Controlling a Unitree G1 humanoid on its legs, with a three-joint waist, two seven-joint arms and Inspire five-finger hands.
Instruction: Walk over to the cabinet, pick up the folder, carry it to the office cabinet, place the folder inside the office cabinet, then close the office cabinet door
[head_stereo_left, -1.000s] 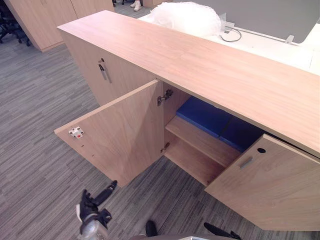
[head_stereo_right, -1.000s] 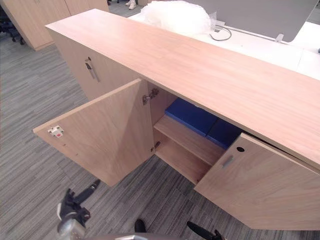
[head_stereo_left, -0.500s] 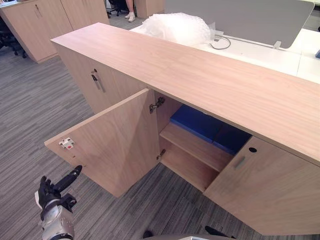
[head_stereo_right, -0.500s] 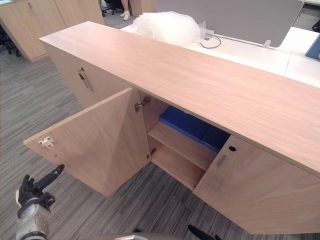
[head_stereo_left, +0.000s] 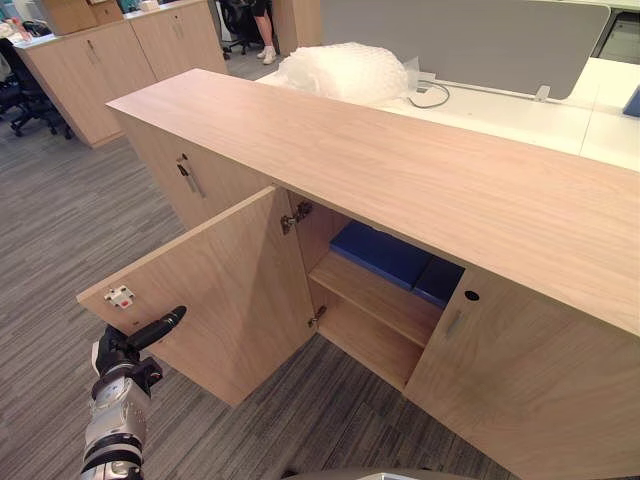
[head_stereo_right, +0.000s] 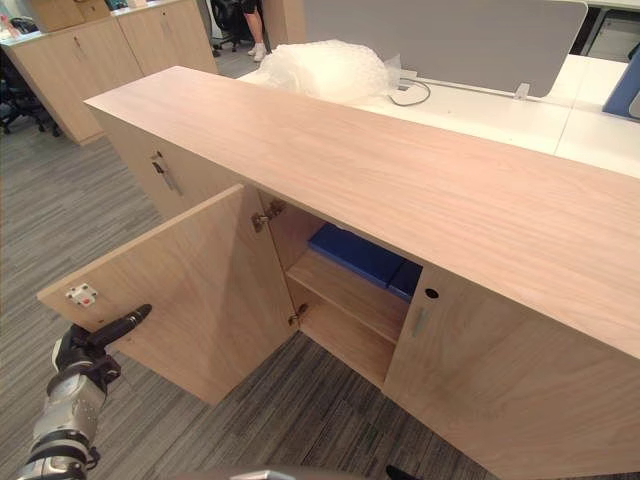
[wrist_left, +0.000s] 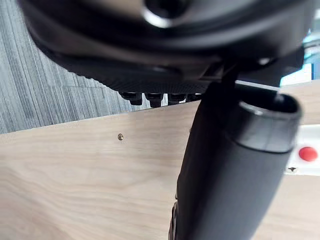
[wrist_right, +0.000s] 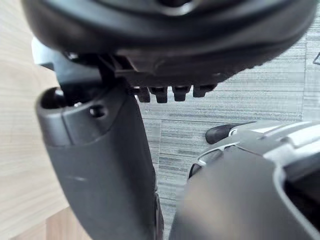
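A blue folder (head_stereo_left: 385, 252) lies flat on the upper shelf inside the long wooden office cabinet (head_stereo_left: 400, 170). The cabinet's left door (head_stereo_left: 235, 290) stands wide open. Its right door (head_stereo_left: 520, 370) is shut or nearly shut and covers the folder's right end. My left hand (head_stereo_left: 128, 350) is low at the left, open, its thumb stretched out close to the left door's inner face near a white latch (head_stereo_left: 119, 296). The left wrist view shows that hand (wrist_left: 230, 165) just off the door panel. In the right wrist view my right hand (wrist_right: 100, 165) is open and holds nothing, with wood beside it.
A heap of bubble wrap (head_stereo_left: 345, 72) and a cable lie on the white desk behind the cabinet, before a grey partition (head_stereo_left: 460, 40). More wooden cabinets (head_stereo_left: 140, 50) stand at the far left, with a person's legs (head_stereo_right: 253, 20) beyond them. Grey carpet (head_stereo_left: 60, 220) spreads to the left.
The camera has tilted up and shifted. My left hand has risen to the open left door's inner face. The right door looks closer to the cabinet than before.
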